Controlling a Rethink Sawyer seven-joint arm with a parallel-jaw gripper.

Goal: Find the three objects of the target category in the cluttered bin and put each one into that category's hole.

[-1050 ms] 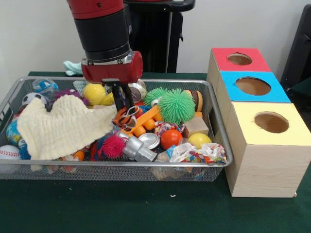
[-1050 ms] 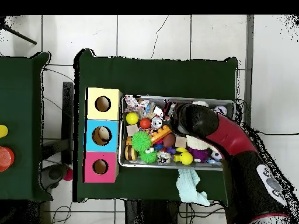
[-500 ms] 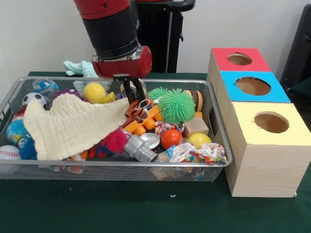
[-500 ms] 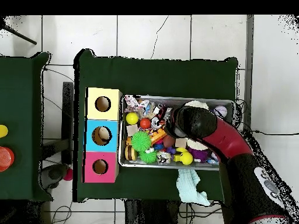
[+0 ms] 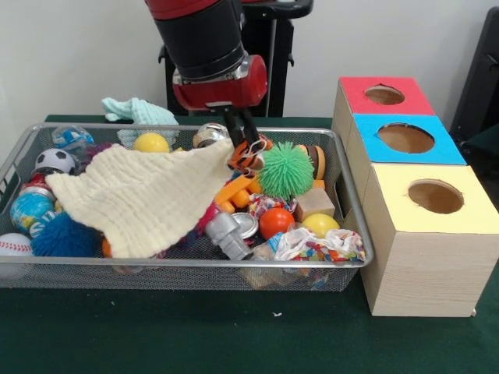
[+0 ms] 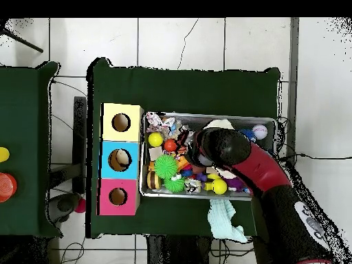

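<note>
My gripper (image 5: 246,148) hangs over the back middle of the wire bin (image 5: 187,263), shut on a corner of the cream cloth (image 5: 148,195), with a small orange and white piece at its tips. The cloth is pulled taut from that corner and drapes over the bin's left half, hiding what lies under it. A green spiky ball (image 5: 285,170) sits just right of the gripper. The three hole boxes stand right of the bin: red (image 5: 383,95), blue (image 5: 405,139), yellow (image 5: 435,196). In the overhead view the arm (image 6: 223,146) covers the gripper.
Loose toys fill the bin: a yellow ball (image 5: 150,142), an orange ball (image 5: 274,222), a blue fuzzy ball (image 5: 62,236), a soccer ball (image 5: 53,161), a silver metal piece (image 5: 226,234). A teal cloth (image 5: 136,111) lies behind the bin.
The gripper has risen and moved right toward the boxes, dragging the cream cloth's corner with it. The cloth now stretches further across, and the blue fuzzy ball shows at the bin's left front.
</note>
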